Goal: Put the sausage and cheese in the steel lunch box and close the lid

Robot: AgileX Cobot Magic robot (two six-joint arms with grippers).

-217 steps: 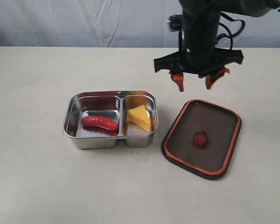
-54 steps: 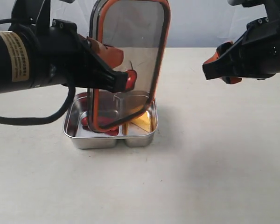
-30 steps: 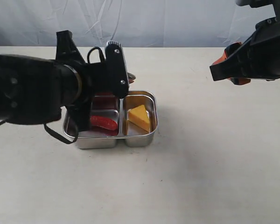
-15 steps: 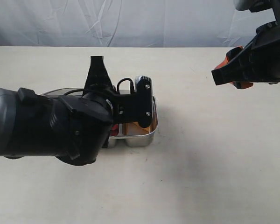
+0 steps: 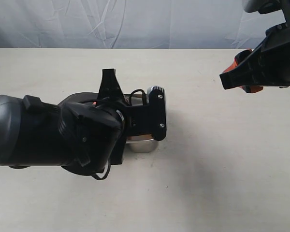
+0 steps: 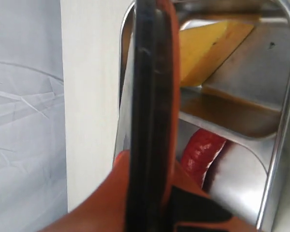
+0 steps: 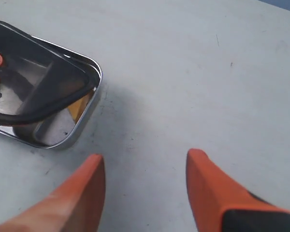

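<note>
**Trainee:** While the lid (image 6: 147,72) hangs over the steel lunch box (image 6: 285,121), what does each arm have hold of?

**Instructor:** The left fingers (image 6: 111,203) are clamped on one edge of the lid, one on each face. The right fingers (image 7: 79,193) stand half open, grip nothing, and hang above bare worktop (image 7: 208,72), well apart from the box.

**Trainee:** Where are the contents?

**Instructor:** Both are inside: the sausage (image 6: 200,154) in one compartment and the cheese (image 6: 203,48) in the other, with the divider (image 6: 227,111) between them. Loading appears complete; closing is the step in hand.

**Trainee:** How is the lid seated correctly?

**Instructor:** In the right wrist view the lid is tilted and offset, leaving a corner of the cheese compartment uncovered. Whether it touches the rim cannot be determined.
1. Level the lid.
2. Square its rounded corners with those of the box.
3. Lower it straight, so the orange seal (image 6: 170,58) meets the rim all round.
4. Release only once it rests flat.

A skewed descent would likely catch one edge and shift the box.
</note>
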